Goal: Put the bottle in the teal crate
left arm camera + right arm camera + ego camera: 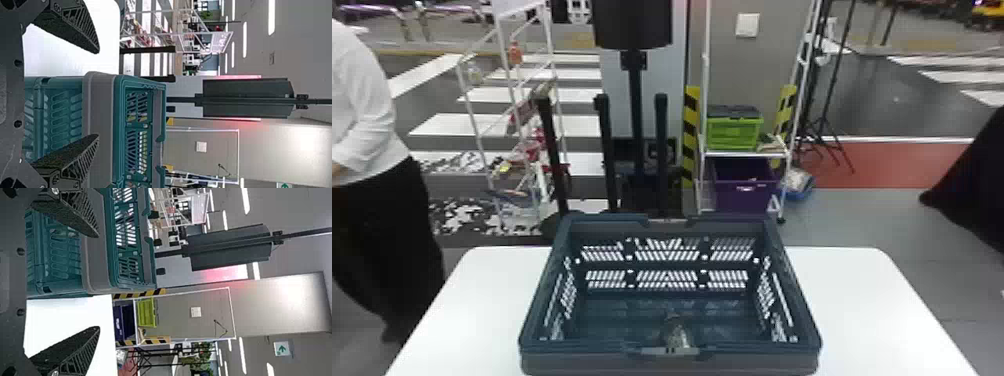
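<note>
The clear, tapered bottle (pixel 676 334) is inside the teal lattice-walled plastic crate (pixel 572 364). Left pincer (pixel 98 94) and right pincer (pixel 98 282): open, empty. Caution: either snagging the crate during withdrawal could jolt the bottle.

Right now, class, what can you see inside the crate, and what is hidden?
A bottle is inside the crate, by its near wall. That wall covers the bottle's near end and the floor just behind it, which cannot be seen.
</note>
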`<action>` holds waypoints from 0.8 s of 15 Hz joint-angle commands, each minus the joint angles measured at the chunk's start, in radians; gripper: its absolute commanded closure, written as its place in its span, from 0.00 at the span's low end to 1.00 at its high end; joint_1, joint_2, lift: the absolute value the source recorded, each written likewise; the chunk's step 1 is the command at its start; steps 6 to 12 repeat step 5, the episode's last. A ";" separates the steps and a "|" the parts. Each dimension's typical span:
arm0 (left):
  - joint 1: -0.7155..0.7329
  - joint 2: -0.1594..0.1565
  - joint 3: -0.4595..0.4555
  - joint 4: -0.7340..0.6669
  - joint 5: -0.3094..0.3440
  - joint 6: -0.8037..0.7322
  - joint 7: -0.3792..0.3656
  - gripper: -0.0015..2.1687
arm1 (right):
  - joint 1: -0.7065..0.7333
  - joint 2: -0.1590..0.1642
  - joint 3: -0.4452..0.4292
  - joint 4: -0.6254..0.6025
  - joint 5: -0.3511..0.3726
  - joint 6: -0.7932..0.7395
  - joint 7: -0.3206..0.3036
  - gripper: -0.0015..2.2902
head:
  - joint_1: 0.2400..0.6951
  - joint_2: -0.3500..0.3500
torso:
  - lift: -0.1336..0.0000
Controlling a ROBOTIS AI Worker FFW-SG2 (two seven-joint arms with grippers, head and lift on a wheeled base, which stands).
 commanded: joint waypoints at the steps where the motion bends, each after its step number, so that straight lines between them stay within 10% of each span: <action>1: -0.002 0.001 0.000 0.000 0.000 0.003 0.000 0.06 | 0.001 0.000 -0.001 0.001 0.000 0.000 0.000 0.02 | 0.57 0.50 | 1.00; 12: -0.002 0.001 -0.003 -0.003 0.000 0.003 0.000 0.06 | -0.001 0.000 -0.004 0.003 0.000 0.000 0.003 0.02 | 0.57 0.50 | 1.00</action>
